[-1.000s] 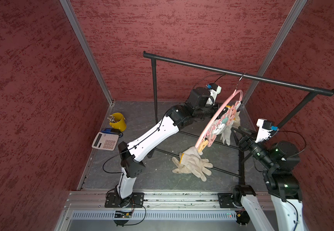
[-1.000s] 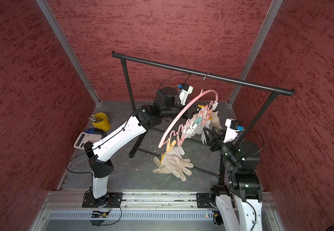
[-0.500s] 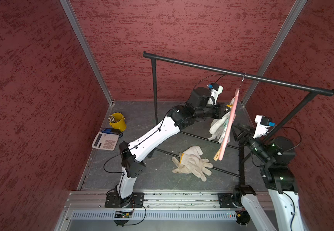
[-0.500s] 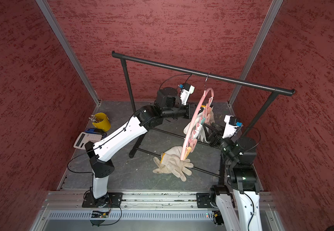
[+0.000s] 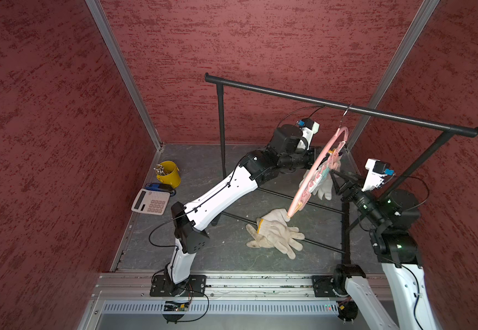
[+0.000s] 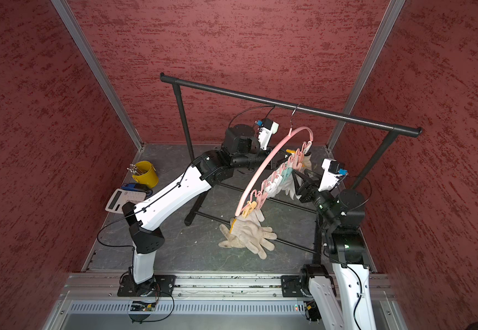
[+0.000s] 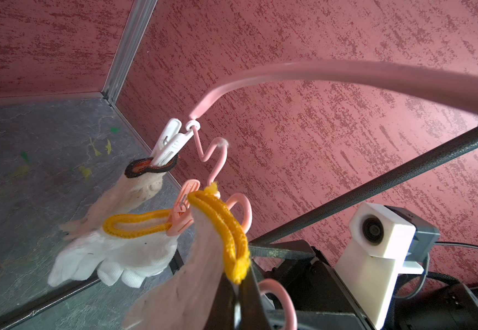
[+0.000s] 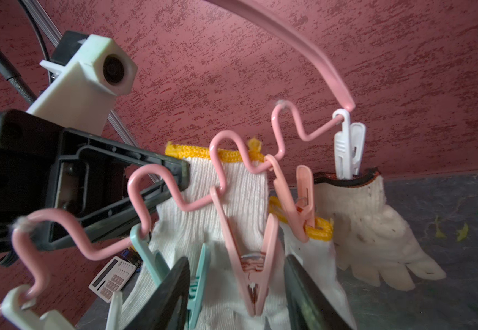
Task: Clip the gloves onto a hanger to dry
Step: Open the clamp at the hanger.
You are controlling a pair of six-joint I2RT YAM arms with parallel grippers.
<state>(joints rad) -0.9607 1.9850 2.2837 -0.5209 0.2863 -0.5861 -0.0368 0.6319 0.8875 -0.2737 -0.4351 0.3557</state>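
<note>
Done: Two gloves already hang from the hanger [image 7: 346,73], which hooks over the rack [image 5: 289,94]. A dark-cuffed glove [image 8: 375,228] is on the white peg [image 8: 347,145] at the end of the wavy bar. A yellow-cuffed glove [image 7: 117,257] is on the salmon peg [image 7: 182,211] next along.
In hand: Your left end effector [image 7: 239,294] is clamped on the cuff of a third glove [image 7: 192,280], held up just beside the wavy bar.
Right side: Your right end effector [image 8: 236,265] has its jaws apart, one on either side of the pink peg [image 8: 250,285] in front of that glove. The peg's mouth looks closed; whether either jaw touches it cannot be told.
Left to do: As I read it, you must squeeze this peg open, feed the cuff in and let go. After that comes the pile of gloves [image 5: 277,234] on the counter [image 5: 203,171], count unclear. Free pegs remain, a teal peg [image 8: 146,251] nearest.
Room: It is tight around the hanger, where both end effectors, pegs and hung gloves crowd together. The hanger hangs by its hook alone, so expect it to swing if nudged. The rack's lower rails cross the counter near the pile. Open counter lies toward the yellow bucket [image 5: 169,174] and calculator [image 5: 150,201], well apart.
</note>
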